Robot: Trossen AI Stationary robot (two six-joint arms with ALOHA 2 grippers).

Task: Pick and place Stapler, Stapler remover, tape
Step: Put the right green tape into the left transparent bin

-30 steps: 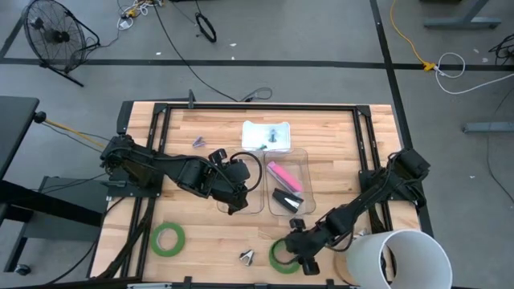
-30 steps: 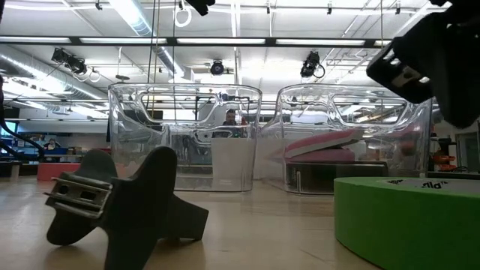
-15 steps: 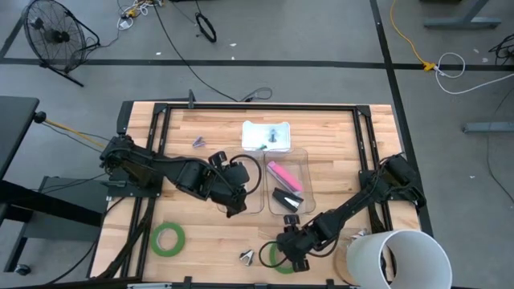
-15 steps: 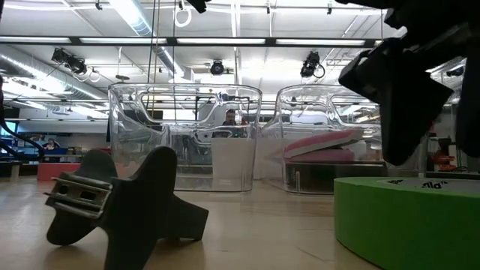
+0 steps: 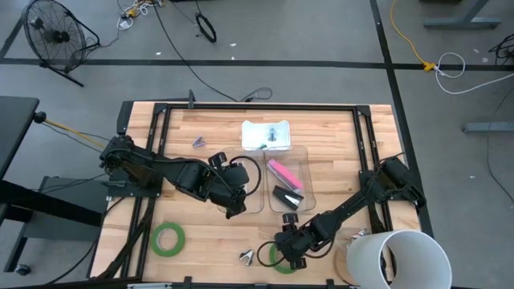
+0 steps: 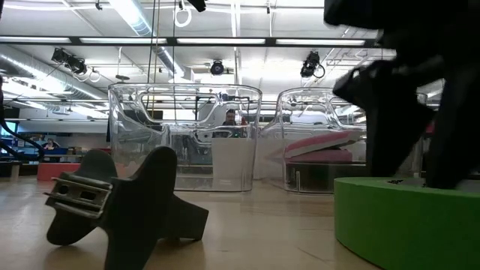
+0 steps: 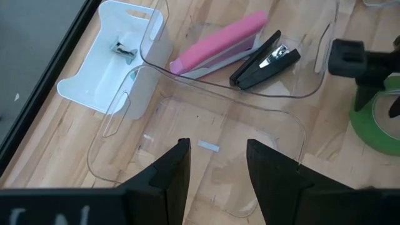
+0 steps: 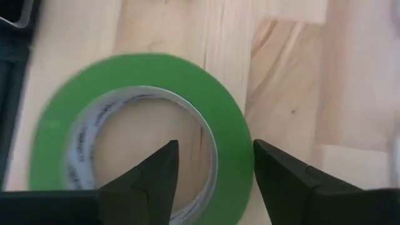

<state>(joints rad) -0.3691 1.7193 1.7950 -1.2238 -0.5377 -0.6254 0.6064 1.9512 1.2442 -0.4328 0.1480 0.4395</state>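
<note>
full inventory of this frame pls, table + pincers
green tape rolls: 2, green; one near the front left of the table, one at front centre under the right pincer
staple remover: 1, dark grey, front edge of the table between the two rolls
clear bins: 2, transparent, table centre; left one empty, right one holding staplers
pink stapler: 1, pink, in the right bin
black stapler: 1, black, in the right bin beside the pink one
white tray: 1, white, behind the bins, small item inside
white bucket: 1, white, front right corner
left pincer: open, over the empty bin
right pincer: open, straddling the front-centre roll's rim
</note>
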